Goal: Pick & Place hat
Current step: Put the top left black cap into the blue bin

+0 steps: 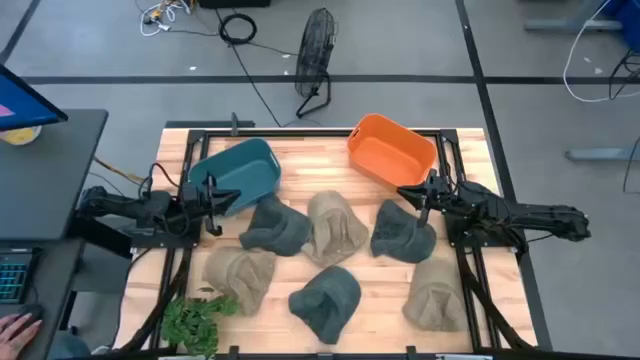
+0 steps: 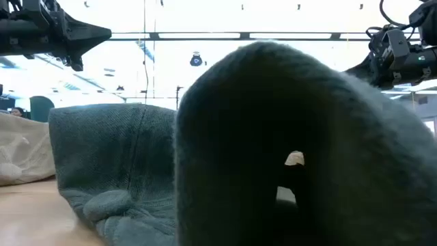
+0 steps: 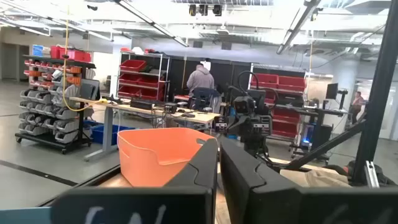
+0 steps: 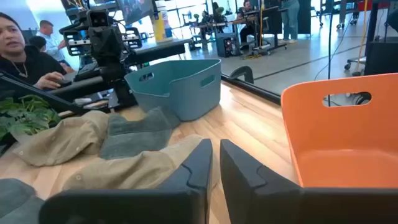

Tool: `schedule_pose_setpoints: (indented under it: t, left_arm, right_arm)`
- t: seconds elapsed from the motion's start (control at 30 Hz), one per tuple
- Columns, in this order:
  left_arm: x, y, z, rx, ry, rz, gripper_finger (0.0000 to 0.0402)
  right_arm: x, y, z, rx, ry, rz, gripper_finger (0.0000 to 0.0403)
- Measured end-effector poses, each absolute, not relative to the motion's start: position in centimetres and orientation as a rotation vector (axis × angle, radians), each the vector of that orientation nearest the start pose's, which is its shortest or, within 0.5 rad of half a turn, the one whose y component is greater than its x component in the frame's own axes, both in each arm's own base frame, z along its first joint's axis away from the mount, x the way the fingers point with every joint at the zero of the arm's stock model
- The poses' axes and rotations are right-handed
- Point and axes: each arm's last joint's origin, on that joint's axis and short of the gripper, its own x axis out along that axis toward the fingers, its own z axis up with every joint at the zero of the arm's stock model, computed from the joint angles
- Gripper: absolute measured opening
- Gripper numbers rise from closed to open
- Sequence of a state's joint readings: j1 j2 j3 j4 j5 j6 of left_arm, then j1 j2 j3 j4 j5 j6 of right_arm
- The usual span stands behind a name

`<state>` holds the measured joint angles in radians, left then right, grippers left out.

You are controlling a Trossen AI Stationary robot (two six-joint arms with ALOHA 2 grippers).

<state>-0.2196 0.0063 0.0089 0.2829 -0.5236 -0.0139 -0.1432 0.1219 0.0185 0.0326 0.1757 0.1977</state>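
Grey-green and tan hats lie scattered over the middle of the wooden bench [image 1: 300, 155]. We count three grey-green ones: one hat [image 1: 403, 232] right under our right fingers [image 1: 420, 205], a second [image 1: 274, 227] just beyond our left fingers [image 1: 213, 203], and a third [image 1: 327, 299] near the front edge. Tan hats lie among them: one [image 1: 334, 226] midway between the two sets of fingers, one [image 1: 240, 276] in front of the left fingers, one [image 1: 437, 292] in front of the right ones.

Both sets of fingers are closed, tips nearly touching, and hold nothing. In the low view both arms hang above the hats.

Behind the left fingers sits a teal bin [image 1: 236, 174], and behind the right fingers an orange bin [image 1: 390, 150]. A leafy plant [image 1: 195, 318] sits at the front left corner of the bench. A fan [image 1: 314, 60] stands on the floor beyond it.
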Motion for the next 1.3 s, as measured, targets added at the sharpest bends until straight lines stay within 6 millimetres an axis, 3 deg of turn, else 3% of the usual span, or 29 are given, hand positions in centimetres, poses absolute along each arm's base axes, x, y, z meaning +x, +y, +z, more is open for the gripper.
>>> schedule_pose_setpoints:
  t: [0.73, 1.2, 1.3]
  left_arm:
    - [9.1, -0.5, 19.2, -0.122, -0.270, 0.300, 0.0023]
    - [9.0, -0.5, 19.4, -0.304, -0.309, 0.273, 0.0023]
    - [8.8, -0.5, 20.4, -0.302, -0.332, 0.272, 0.0023]
  right_arm:
    - [10.2, -2.0, 17.4, 0.289, -0.087, -0.322, 0.0036]
    - [10.1, -2.0, 18.4, 0.384, -0.207, -0.303, 0.0036]
    - [10.1, -2.0, 18.4, 0.346, -0.200, -0.309, 0.0036]
